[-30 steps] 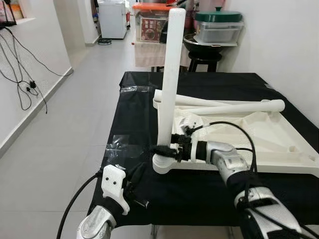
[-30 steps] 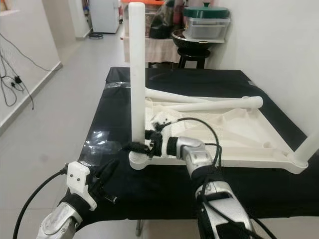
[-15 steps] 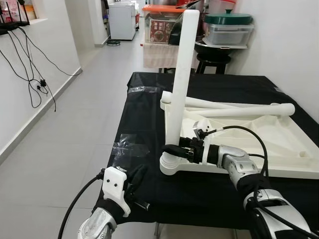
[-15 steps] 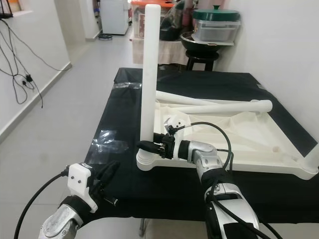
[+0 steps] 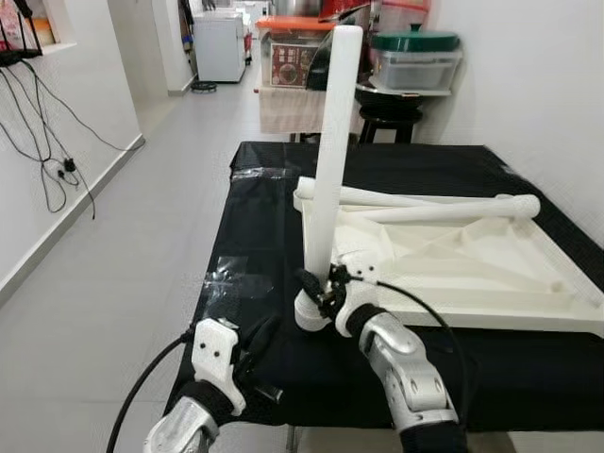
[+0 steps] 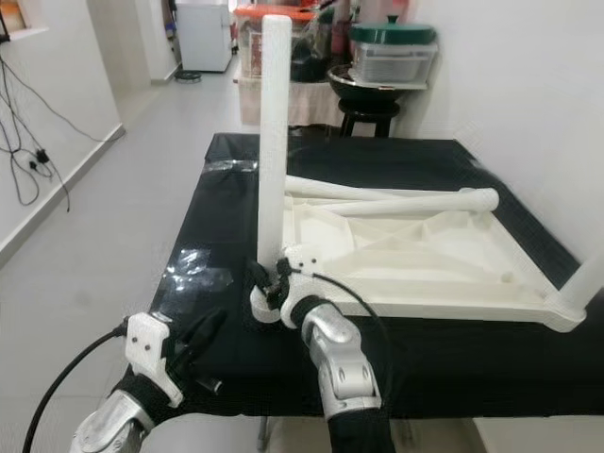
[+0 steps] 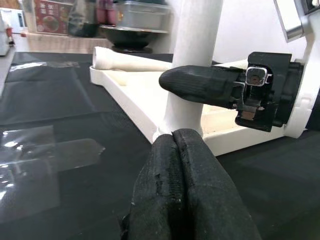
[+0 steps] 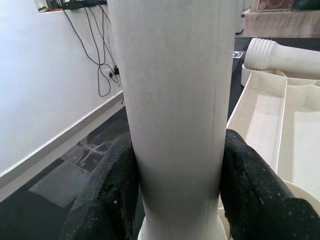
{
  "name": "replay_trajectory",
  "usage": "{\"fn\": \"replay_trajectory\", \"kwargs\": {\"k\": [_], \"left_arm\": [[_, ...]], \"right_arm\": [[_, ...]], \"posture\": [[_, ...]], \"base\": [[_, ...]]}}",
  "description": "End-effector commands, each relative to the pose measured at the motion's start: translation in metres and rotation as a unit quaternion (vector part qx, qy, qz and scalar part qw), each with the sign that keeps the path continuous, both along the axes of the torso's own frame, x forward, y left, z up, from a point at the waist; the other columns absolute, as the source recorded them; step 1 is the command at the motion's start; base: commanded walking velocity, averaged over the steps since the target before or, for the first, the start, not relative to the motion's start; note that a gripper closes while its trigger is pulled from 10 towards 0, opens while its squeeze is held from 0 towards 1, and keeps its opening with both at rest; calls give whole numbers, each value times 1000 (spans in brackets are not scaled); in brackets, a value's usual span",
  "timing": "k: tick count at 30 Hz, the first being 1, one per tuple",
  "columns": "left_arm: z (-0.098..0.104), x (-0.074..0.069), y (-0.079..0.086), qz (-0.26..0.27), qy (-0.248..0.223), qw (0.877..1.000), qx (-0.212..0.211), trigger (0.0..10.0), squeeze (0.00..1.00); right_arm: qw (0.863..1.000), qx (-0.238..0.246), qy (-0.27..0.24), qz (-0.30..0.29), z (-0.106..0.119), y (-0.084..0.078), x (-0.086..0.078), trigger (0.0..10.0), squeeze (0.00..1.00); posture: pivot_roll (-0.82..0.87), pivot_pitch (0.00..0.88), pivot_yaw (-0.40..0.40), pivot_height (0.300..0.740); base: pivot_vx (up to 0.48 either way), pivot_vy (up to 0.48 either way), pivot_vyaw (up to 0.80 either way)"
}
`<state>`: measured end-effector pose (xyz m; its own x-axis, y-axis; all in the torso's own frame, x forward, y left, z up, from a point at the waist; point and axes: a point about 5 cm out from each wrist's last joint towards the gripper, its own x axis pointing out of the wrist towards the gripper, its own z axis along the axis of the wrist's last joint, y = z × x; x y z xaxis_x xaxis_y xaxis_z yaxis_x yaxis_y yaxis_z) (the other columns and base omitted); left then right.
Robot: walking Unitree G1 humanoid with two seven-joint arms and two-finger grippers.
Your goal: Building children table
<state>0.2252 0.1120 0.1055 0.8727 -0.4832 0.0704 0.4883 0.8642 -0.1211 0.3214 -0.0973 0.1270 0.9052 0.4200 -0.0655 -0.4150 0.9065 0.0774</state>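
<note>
One upright leg (image 5: pixel 332 151), right tool (image 5: pixel 316 288)-gripped.

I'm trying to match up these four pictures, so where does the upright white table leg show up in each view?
Left eye view: upright leg at centre, right gripper at its base.
Right eye view: left of centre, rising from the tabletop's corner socket.
Left wrist view: upper centre, behind one black finger.
Right wrist view: close up, centre, between the fingers.
Shared landmark: the loose leg lying across the upturned tabletop.
</note>
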Motion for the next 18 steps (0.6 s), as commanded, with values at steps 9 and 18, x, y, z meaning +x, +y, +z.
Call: {"fn": "replay_trajectory", "kwargs": {"k": [9,18], "left_arm": [[1,2,0,4,1,1000,0,10000,0],[0,5,-1,3,1,1000,-2,10000,0]], "right_arm": [[999,22,10,29,14,-6,0,10000,1000],[939,-9,-70,337,52,1,8,10000,0]], "posture": [[53,0,-48,740],[66,0,-50,740]], "base": [[0,0,0],[0,0,0]]}}
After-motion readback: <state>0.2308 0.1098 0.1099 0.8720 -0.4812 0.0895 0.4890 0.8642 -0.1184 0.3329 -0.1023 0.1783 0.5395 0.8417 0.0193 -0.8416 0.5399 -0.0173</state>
